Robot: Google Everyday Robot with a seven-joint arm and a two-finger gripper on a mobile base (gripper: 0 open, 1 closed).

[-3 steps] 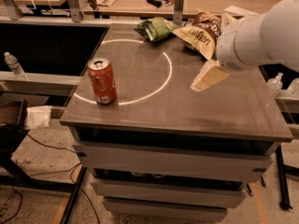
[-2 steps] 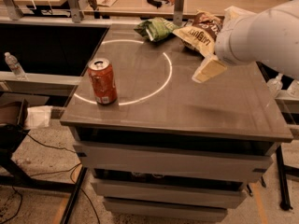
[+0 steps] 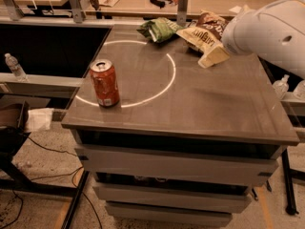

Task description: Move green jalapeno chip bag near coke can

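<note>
A grey table [image 3: 228, 104] is overhung by the white arm [image 3: 271, 32]; the brown chip bag [image 3: 202, 35] and green jalapeno chip bag [image 3: 162, 29] are laid at its far edge, the coke can [image 3: 105, 83] is stood well apart at front left; the gripper [image 3: 213, 56], wide open, is held beside the brown chip bag

Green bag [image 3: 159, 29] lies rear, coke can [image 3: 105, 83] stands left, jaws right.

The coke can [image 3: 105, 83] stands upright near the front left corner of the table [image 3: 200, 104], on the line of a white ring [image 3: 169, 75]. The green jalapeno chip bag [image 3: 159, 29] lies at the far edge, well apart from the can. A brown chip bag [image 3: 202, 32] lies just beside it. The end effector [image 3: 213, 56] on the big white arm [image 3: 267, 27] hangs low, right by the brown bag.
</note>
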